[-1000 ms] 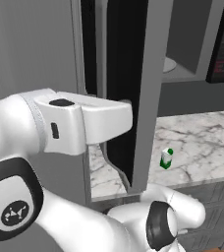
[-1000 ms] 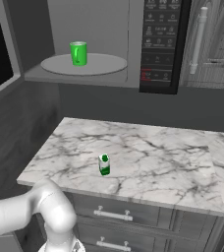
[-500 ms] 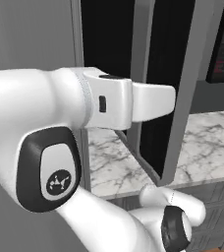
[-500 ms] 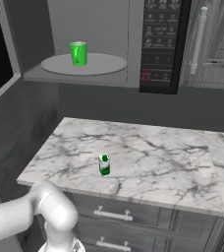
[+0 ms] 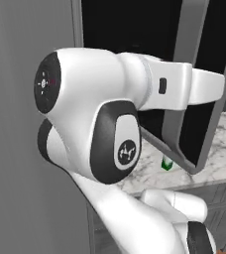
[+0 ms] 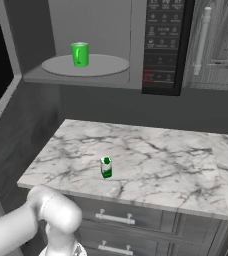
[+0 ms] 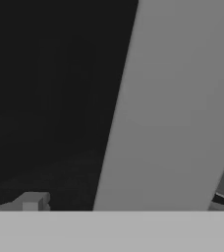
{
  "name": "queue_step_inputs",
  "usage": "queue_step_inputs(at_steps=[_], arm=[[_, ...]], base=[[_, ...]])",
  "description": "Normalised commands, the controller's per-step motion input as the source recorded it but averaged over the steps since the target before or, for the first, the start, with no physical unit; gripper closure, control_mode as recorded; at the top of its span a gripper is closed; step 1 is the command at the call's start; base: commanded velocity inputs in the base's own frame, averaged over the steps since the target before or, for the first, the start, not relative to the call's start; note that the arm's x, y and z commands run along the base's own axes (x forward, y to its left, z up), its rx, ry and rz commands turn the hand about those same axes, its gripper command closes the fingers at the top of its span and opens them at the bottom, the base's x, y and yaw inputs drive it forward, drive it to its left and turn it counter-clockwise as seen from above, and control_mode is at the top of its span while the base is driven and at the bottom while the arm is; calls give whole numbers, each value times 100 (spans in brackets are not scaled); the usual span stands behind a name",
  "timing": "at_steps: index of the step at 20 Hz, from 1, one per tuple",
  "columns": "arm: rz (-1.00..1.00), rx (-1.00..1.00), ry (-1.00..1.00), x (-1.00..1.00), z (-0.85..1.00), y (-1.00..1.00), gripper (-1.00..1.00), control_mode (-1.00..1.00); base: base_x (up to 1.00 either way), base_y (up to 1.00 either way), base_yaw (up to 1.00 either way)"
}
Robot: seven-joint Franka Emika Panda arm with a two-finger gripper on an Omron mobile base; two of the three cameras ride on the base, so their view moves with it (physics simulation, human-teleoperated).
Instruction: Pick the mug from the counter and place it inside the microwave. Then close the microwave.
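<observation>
The bright green mug (image 6: 79,54) stands upright on the round plate (image 6: 103,66) inside the open microwave (image 6: 161,45). Its black-glass door (image 5: 199,124) swings out to the left, and its grey frame (image 7: 168,108) and dark glass lie close in front of the hand. My gripper (image 5: 215,88) reaches across to the door's face, open, with nothing between its jaws. One fingertip (image 7: 33,201) shows at the lower left of the hand view. The marble counter (image 6: 156,160) lies below the microwave.
A small green-and-white carton-like item (image 6: 106,167) stands on the counter, and peeks out below the door (image 5: 167,163). Grey drawer fronts (image 6: 136,220) sit under the slab. A cabinet with a long handle (image 6: 202,40) is right of the microwave. My arm (image 5: 110,114) blocks much of the left base view.
My arm has swung up and to the right toward the microwave door. The door's near edge sits further right in the left base view. The mug has not moved.
</observation>
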Motion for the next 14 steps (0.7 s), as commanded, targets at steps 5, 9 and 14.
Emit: queue_step_inputs(at_steps=[5, 9, 14], arm=[[0, 0, -7, 34, 0, -63, -100, -100], [0, 0, -9, 38, 0, -61, -100, -100], [0, 0, -4, 48, 0, -51, -100, -100]], base=[[0, 0, 0], [0, 0, 0], [0, 0, 0]])
